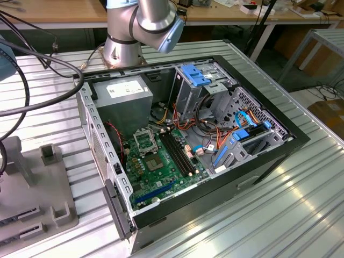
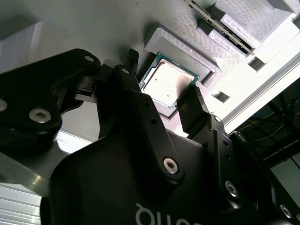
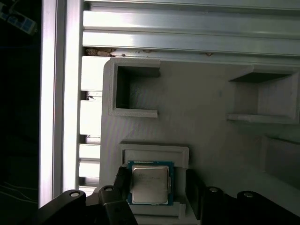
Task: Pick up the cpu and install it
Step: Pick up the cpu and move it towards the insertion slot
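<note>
Second wrist view showed the cpu (image 2: 168, 83) lying flat in a shallow recess near one edge of the grey tray (image 2: 108, 28). The gripper (image 2: 163, 76) was partly open, one finger on each side and apparently clear of it. Picking seemed the step in hand, and a clean grasp would call for even closing on opposite edges. Another of the tray's slots held a memory stick, while the socket (image 1: 145, 141) in the open computer case (image 1: 258, 161) looked empty.

No readable text; faint, illegible print on the face of the cpu (image 3: 150, 185)
</note>
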